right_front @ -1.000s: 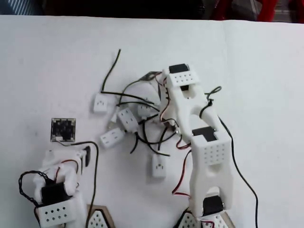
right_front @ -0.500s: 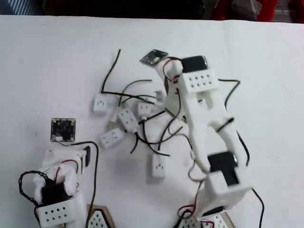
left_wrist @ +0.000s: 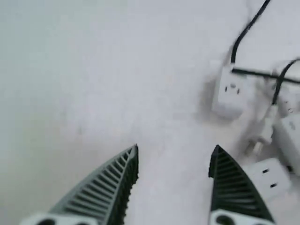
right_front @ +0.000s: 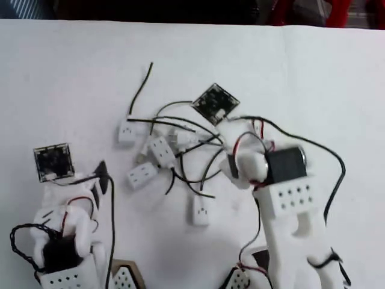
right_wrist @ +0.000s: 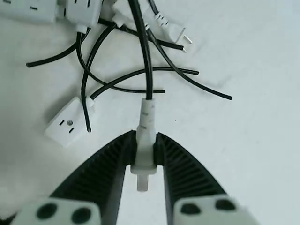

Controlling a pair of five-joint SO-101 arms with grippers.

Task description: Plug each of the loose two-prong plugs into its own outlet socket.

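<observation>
Far edge: the white table ends in a straight line across the top of the high view, with a dark room behind it. A broad band of tabletop lies between that edge and the cords.

Sides: plain tabletop runs out to the left and right of the cluster. The two arms stand at the near edge, one on each side.

Cluster: the black cords cross over one another in the middle of the table, between the arms. One cord end strays toward the far edge.

Right gripper: closed on the held plug, with one finger pressing each side of its body.

Held plug: slim and white, with a ribbed neck. Its black cord runs away from the gripper into the tangle.

Left gripper: fingers spread wide with nothing between them, above bare tabletop at the near left of the cluster.

Sockets: small white blocks, each with a black cord. Three sit close together on the left of the cluster.

Lone socket: nearest the near edge, apart from the others.

Loose plug: white, lying flat with its two prongs bare and in no socket.

Markings: the socket faces show dark slots. Any lettering is too small to tell.
</observation>
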